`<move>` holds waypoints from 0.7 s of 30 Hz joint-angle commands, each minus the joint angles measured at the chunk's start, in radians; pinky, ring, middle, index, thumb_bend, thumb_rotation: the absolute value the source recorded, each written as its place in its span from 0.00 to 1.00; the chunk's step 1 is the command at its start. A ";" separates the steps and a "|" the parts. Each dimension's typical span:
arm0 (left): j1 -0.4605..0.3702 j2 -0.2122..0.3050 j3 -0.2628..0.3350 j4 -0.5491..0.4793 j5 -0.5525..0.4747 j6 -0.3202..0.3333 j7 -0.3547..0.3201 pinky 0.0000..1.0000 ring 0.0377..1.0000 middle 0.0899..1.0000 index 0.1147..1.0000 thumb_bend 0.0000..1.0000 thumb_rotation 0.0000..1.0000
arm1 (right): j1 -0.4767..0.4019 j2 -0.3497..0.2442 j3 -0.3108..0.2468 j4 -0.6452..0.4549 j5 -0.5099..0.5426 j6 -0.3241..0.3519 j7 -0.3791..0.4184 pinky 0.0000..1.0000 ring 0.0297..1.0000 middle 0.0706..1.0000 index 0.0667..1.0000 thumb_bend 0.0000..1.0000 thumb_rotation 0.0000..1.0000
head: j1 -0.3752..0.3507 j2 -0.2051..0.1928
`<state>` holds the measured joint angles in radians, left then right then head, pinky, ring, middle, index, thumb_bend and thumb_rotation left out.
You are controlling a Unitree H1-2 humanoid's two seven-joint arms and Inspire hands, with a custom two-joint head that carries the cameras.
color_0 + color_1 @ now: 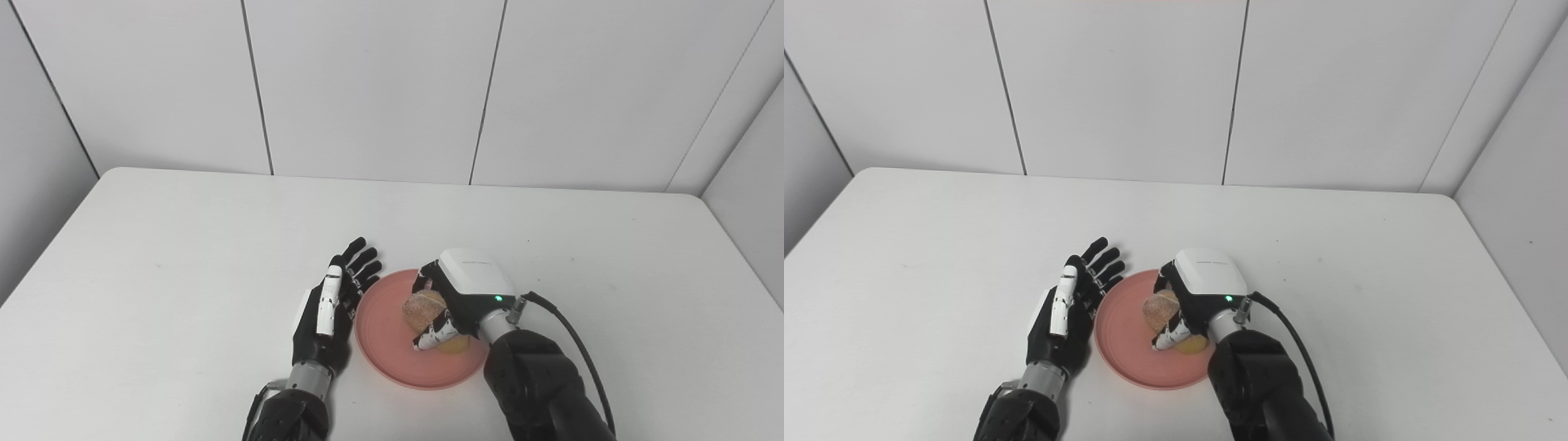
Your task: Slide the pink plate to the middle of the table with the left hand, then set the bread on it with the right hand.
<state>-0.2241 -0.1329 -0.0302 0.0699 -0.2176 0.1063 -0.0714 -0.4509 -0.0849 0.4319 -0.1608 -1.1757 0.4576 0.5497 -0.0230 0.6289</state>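
Fingers [432,334] of right hand [468,294] wrapped around bread [421,308] over pink plate [383,343]; left hand [331,306] spread flat, empty, just left of plate on bench [184,245].

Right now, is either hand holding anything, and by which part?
The right hand grips the bread from above, fingers wrapped around its sides, over the pink plate. The left hand is open beside the plate's rim, holding nothing.

Two side-by-side head cameras, angled down at the same nearby table [184,245].
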 commanded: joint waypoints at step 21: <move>0.012 -0.021 -0.011 -0.011 0.007 0.029 0.017 0.87 0.86 0.85 0.83 0.44 1.00 | -0.043 -0.022 0.023 -0.015 -0.020 -0.007 0.036 0.24 0.33 0.45 0.64 0.80 0.31 | 0.006 0.008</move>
<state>-0.2236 -0.1387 -0.0334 0.0677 -0.2146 0.1075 -0.0580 -0.4645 -0.1068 0.4542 -0.1520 -1.1822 0.4490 0.5606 -0.0169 0.6381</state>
